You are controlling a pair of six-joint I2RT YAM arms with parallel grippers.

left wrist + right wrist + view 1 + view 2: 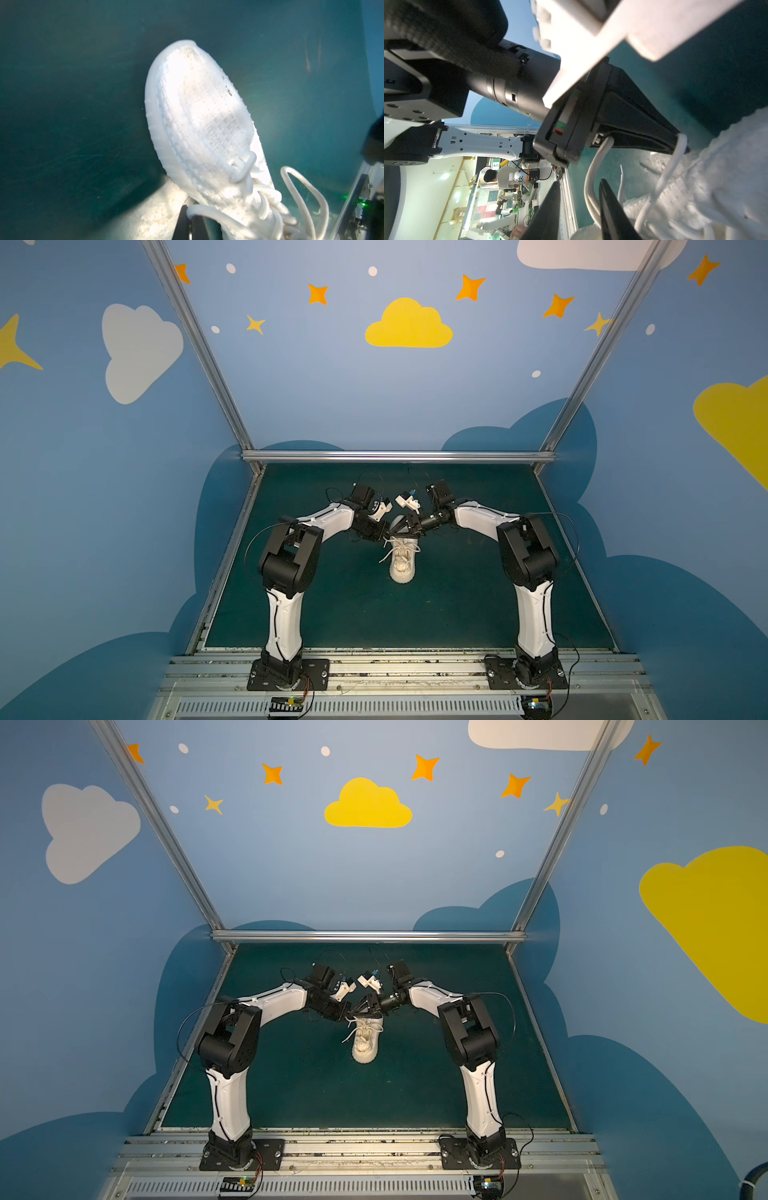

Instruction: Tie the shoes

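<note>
Green mat [332,605], cream sneaker [402,568], left tool [683,146] clamped on lace [671,168], right tool [579,182] apart around a lace loop

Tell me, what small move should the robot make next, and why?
Probably close the right end effector: its fingers stand apart around a strand of the cream-white round lace, while the left end effector pinches lace beside the cream-white knit sneaker.

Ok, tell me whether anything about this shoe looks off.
Nothing is damaged or spilled. The sneaker sits upright on the mat, but its laces are untied, with one end trailing onto the mat. The left hand pinches a strand. A small dark speck marks the toe knit.
</note>
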